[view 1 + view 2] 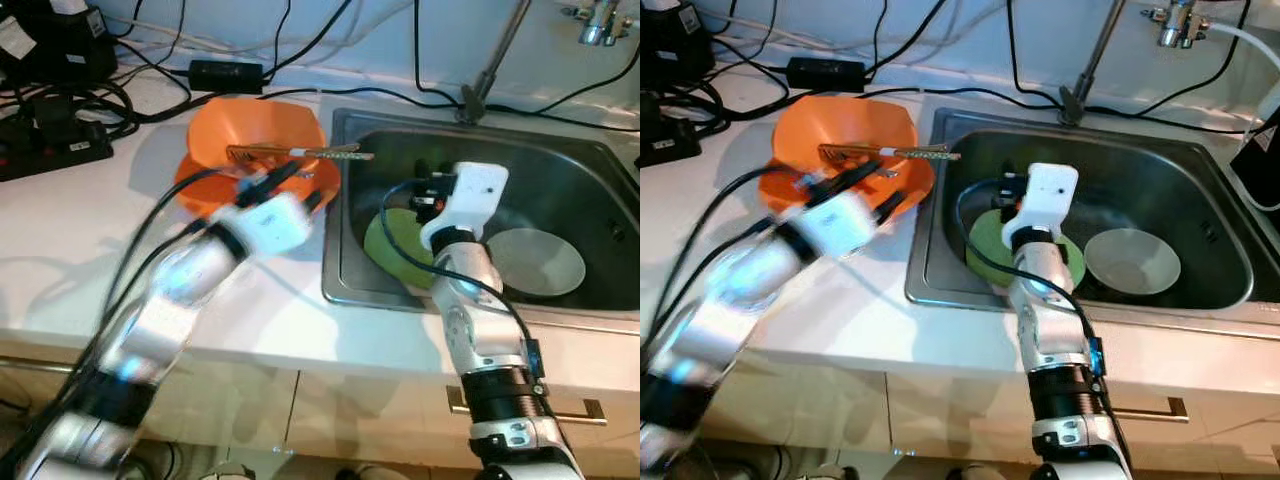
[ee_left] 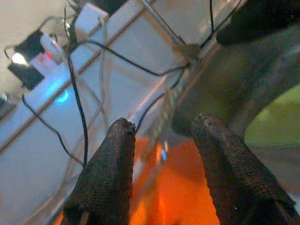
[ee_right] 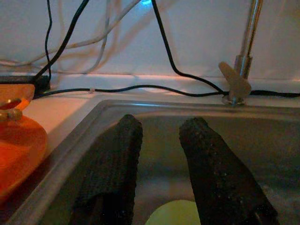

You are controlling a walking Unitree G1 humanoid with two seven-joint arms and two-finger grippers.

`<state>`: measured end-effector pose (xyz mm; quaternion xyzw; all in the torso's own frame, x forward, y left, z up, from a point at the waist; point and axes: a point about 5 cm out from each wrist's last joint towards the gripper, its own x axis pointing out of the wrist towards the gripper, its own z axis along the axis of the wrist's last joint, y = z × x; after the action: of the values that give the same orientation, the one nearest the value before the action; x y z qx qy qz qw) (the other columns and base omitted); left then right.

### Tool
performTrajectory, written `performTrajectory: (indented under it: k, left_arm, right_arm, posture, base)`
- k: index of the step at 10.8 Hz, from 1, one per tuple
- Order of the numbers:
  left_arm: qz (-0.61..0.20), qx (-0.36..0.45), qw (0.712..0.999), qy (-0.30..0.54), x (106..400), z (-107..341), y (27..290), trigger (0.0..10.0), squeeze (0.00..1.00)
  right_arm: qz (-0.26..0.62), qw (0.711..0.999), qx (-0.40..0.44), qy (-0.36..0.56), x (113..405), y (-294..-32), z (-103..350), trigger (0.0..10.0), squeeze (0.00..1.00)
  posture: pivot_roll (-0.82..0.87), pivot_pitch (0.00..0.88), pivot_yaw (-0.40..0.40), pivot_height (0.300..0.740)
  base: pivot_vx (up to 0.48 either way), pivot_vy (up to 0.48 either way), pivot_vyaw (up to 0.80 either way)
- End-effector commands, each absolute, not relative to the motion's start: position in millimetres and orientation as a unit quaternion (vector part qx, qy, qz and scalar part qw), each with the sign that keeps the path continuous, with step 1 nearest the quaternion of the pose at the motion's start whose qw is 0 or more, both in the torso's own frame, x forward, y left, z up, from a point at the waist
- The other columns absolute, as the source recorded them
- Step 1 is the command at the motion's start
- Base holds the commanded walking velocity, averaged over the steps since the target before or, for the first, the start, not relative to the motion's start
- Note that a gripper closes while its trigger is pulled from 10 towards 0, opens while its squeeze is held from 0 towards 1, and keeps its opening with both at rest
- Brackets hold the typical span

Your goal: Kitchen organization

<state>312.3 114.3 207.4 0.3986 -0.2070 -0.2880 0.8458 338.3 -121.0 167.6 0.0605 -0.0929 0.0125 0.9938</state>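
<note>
An orange bowl (image 1: 258, 130) stands on an orange plate (image 1: 196, 192) on the white counter, left of the sink. A metal-handled utensil (image 1: 305, 153) lies across the bowl's rim. My left gripper (image 1: 295, 188), blurred, hovers open over the plate's near right side; in the left wrist view the utensil handle (image 2: 165, 112) lies beyond its fingertips (image 2: 123, 136). Inside the steel sink (image 1: 338, 280) lie a green plate (image 1: 385, 245) and a pale bowl (image 1: 540, 262). My right gripper (image 1: 412, 192) hangs open above the green plate (image 3: 173, 215), holding nothing.
A faucet (image 1: 490, 60) rises behind the sink. Black cables, a power adapter (image 1: 225, 75) and a power strip (image 1: 50, 140) crowd the counter's back left. Bare white counter (image 1: 60, 240) lies in front of the orange plate. A cabinet handle (image 1: 590, 408) sits below the counter edge.
</note>
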Motion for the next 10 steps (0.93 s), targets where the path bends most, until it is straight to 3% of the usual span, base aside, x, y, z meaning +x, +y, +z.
performTrajectory:
  k: [1, 4, 5, 10]
  left_arm:
    - [-0.293, 0.404, 0.842, -0.204, 314, 204, 110, 10.0, 0.0]
    - [-0.301, 0.42, 0.832, -0.2, 321, 200, 103, 10.0, 0.0]
    - [-0.299, 0.426, 0.831, -0.196, 323, 199, 103, 0.0, 0.0]
    - [-0.28, 0.439, 0.831, -0.198, 328, 203, 107, 0.0, 0.0]
  right_arm:
    - [0.004, 0.993, 0.065, -0.103, 338, -125, 171, 10.0, 0.0]
    - [0.002, 0.992, 0.065, -0.105, 337, -127, 171, 10.0, 0.0]
    - [0.0, 0.993, 0.065, -0.104, 337, -127, 171, 10.0, 0.0]
    - [-0.002, 0.993, 0.064, -0.098, 337, -127, 169, 10.0, 0.0]
  posture:
    - [-0.01, 0.06, -0.095, 0.74]
    - [-0.02, 0.061, -0.09, 0.74]
    - [-0.02, 0.061, -0.089, 0.74]
    - [-0.01, 0.066, -0.093, 0.74]
  base:
    - [0.0, 0.0, 0.0]
    - [0.0, 0.0, 0.0]
    - [0.0, 0.0, 0.0]
    - [0.0, 0.0, 0.0]
